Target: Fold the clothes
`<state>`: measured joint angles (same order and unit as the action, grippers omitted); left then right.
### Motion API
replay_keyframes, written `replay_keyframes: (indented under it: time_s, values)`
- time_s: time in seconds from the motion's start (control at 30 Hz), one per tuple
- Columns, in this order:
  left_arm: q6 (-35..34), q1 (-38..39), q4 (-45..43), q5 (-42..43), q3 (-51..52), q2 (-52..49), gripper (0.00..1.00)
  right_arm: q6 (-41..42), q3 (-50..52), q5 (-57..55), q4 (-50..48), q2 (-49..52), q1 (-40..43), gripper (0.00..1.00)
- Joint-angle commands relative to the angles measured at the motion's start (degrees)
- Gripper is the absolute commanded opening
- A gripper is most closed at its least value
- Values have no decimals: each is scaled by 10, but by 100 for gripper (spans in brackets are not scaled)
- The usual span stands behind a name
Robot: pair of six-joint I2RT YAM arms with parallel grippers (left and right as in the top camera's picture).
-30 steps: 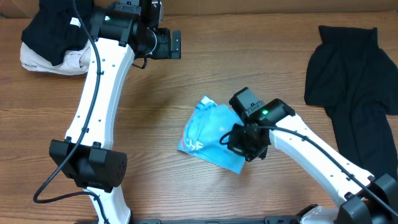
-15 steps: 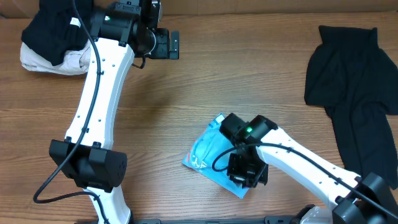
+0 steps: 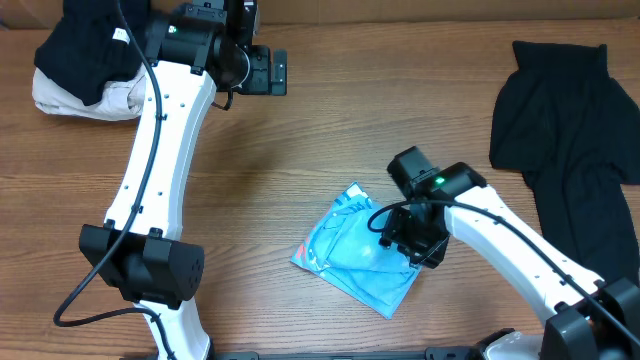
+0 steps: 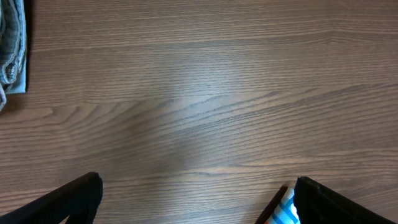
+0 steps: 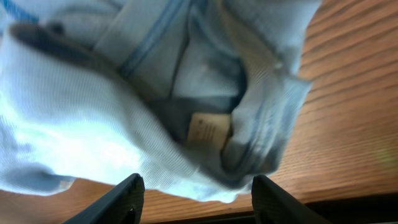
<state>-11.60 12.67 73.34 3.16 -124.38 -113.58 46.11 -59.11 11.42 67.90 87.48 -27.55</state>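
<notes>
The clothes here are a folded light-blue T-shirt (image 3: 350, 255) lying on the wooden table (image 3: 330, 140) at front centre, a black garment (image 3: 565, 130) spread at the right, and a black-and-beige pile (image 3: 80, 70) at back left. My right gripper (image 3: 402, 240) hovers at the shirt's right edge. In the right wrist view its jaws stand apart (image 5: 198, 194) with the shirt's rumpled edge and label (image 5: 205, 124) just ahead, not pinched. My left gripper (image 3: 278, 72) is far back, wide open (image 4: 199, 202) over bare wood.
A scrap of greyish fabric (image 4: 12, 50) shows at the left wrist view's upper left corner. The left arm's white links (image 3: 160, 160) run down the table's left side. The table's front edge lies close below the shirt.
The right gripper dragged the blue shirt toward the front, then opened and let go of it, drawing back to the right. The left arm has stayed still and open.
</notes>
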Motion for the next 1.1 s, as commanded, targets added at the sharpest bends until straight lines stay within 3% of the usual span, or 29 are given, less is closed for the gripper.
replay_keyframes:
  time_s: [0.0,0.27,0.33,0.43,0.47,0.87,1.07]
  values:
    - [13,1,1,-8,3,8,100,-48,-8,-13,-5,-15,6,64]
    - [13,1,1,-8,3,8,100,-122,48,-11,-90,-15,6,61]
    - [13,1,1,-8,3,8,100,-134,60,-11,-101,-15,6,44]
    - [14,1,1,-9,3,8,100,-136,58,-11,-103,-17,6,6]
    - [14,1,1,-9,3,8,100,-136,55,-11,-100,-20,6,4]
    - [26,1,1,-9,3,8,100,-160,0,52,10,-130,-29,4]
    - [28,1,2,-9,3,8,100,-49,63,54,16,-129,-116,4]
